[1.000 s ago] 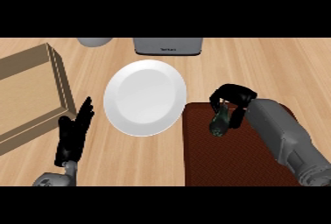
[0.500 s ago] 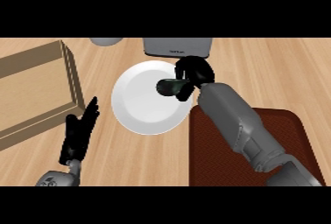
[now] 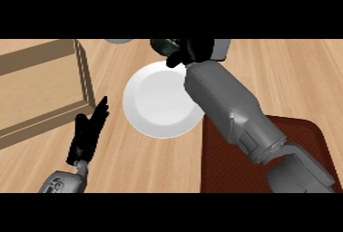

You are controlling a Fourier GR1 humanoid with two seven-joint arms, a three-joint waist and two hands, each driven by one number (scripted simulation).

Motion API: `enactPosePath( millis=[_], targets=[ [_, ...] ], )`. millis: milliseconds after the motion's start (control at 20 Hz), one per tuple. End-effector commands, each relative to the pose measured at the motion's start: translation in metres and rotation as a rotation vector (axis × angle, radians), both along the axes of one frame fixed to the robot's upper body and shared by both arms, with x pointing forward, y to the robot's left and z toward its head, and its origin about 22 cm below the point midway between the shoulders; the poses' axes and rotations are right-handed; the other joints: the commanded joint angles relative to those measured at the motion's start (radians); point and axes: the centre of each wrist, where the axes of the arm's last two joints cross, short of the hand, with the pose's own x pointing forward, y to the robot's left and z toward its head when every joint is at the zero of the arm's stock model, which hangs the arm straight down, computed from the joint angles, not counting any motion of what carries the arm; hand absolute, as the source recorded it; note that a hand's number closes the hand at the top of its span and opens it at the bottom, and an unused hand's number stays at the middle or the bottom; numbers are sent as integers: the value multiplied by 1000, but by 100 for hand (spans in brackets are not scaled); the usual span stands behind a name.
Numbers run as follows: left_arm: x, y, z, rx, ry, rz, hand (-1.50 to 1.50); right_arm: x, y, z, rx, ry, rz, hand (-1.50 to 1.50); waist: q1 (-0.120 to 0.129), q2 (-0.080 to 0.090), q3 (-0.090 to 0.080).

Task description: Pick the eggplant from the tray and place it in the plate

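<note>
Black right hand (image 3: 195, 50) curls round the dark eggplant (image 3: 163, 45) above the white plate's (image 3: 157, 104) far rim; left hand (image 3: 87, 131) rests straight-fingered.

The plate (image 3: 157, 104) lies open from above on its left and near parts. The right forearm (image 3: 227, 108) crosses its right rim, and the right robot hand (image 3: 195, 50), curled round the eggplant (image 3: 163, 45), hangs past its far rim. A wooden box (image 3: 40, 86) fills the left side of the table (image 3: 295, 68). The left robot hand (image 3: 89, 129), fingers straight, stands between box and plate.
</note>
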Motion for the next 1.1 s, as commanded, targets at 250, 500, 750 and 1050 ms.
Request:
enactPosePath(
  millis=[250, 500, 750, 1050],
  targets=[
    [13, -18, 8, -13, -38, -30, 0, -8, 29, 27, 33, -56, -343, 150, 27, 24, 3],
    [15, -12, 11, 3, -36, 0, 0, -18, 31, 7, 16, 3, -388, 150, -2, 30, 7],
    [9, -8, 3, -4, -36, -14, 0, -24, 28, -12, -12, 99, -420, 150, 5, 36, 7],
    [-1, -7, -7, 2, -24, 12, 0, -38, 18, -45, 72, 275, -352, 150, -14, 35, 9]
  ],
)
